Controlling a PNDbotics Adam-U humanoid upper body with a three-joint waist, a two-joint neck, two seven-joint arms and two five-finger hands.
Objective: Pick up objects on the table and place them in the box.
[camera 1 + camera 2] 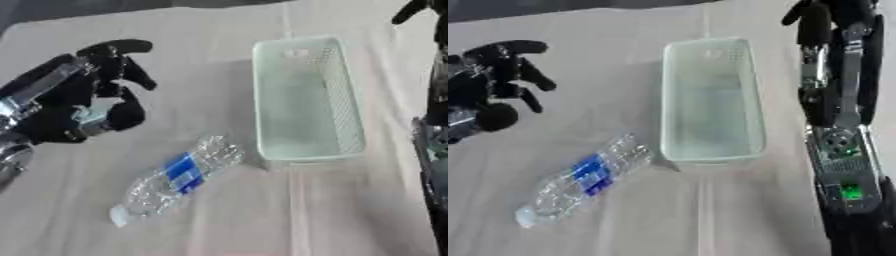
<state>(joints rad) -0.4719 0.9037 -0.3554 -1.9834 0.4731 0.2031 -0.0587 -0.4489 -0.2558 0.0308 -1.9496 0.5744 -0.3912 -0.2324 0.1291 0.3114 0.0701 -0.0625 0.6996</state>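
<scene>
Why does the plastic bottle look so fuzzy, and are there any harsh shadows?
Left eye view: the bottle is soft and smeared, only its blue label clear; the basket casts a faint shadow. Right eye view: equally soft, even light, no glare.

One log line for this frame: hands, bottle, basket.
left hand: open, above table, holding nothing | right hand: far edge, fingers unclear | bottle: lying on table | basket: nothing inside

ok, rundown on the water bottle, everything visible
The water bottle is clear ribbed plastic with a blue label around its middle and a pale cap at the lower-left end. It looks empty or nearly so. It lies on its side on the cloth-covered table, diagonal, base pointing toward the near left corner of the basket. Neither hand touches it.
</scene>
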